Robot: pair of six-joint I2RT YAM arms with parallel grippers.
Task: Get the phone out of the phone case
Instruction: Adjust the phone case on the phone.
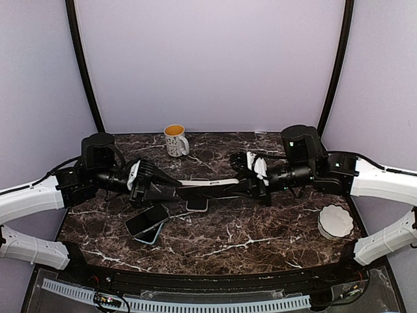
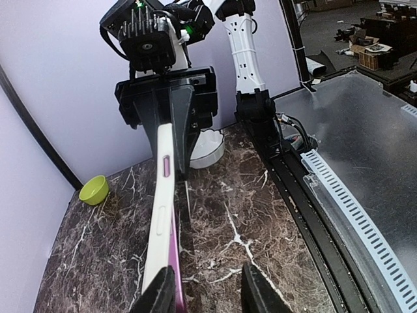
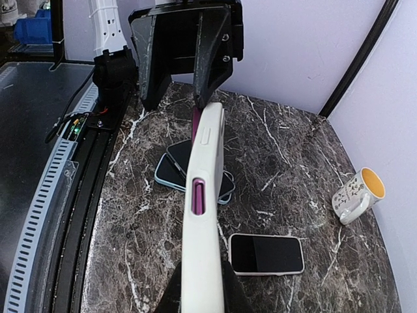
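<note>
Item: white phone case [image 1: 207,186] with the phone [image 3: 197,195] still showing purple inside it, suspended above the table [image 1: 260,228]. We are gripping it at one end: right gripper [image 1: 242,179] pinching it tight, left gripper [image 1: 168,184] partly open at the other end. Removal is still pending.

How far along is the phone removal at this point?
Done: the white phone case is lifted off the table, held edge-up by the right gripper. In hand: the purple phone still shows through the case's side cutout, so it is not out. Left: separating the two.
</note>
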